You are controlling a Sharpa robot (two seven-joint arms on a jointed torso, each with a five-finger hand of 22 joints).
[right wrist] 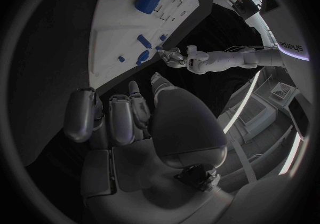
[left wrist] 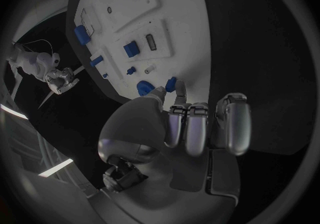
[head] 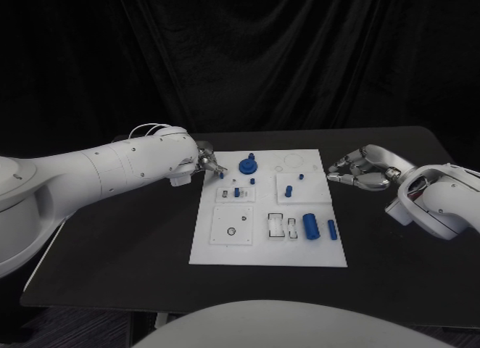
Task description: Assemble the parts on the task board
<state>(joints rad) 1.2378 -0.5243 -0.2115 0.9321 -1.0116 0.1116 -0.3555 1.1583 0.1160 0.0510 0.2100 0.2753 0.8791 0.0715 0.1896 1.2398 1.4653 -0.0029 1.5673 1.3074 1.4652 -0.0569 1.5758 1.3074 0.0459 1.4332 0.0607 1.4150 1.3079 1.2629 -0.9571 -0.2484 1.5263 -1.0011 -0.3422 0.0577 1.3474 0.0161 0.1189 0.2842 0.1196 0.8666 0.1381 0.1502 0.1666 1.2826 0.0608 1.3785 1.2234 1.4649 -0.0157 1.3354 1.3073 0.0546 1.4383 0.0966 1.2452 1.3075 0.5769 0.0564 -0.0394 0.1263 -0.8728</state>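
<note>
Your left hand (head: 204,162) hovers over a small blue part (left wrist: 171,84) at the task board (head: 225,250) far-left edge. Right hand (head: 360,172) clenched, empty, just beside the board. Slight tilt, and the part may jam or slip.

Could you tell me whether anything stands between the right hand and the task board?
Nothing visible does. The right hand hovers just off the edge of the task board, with only bare black table between them.
</note>
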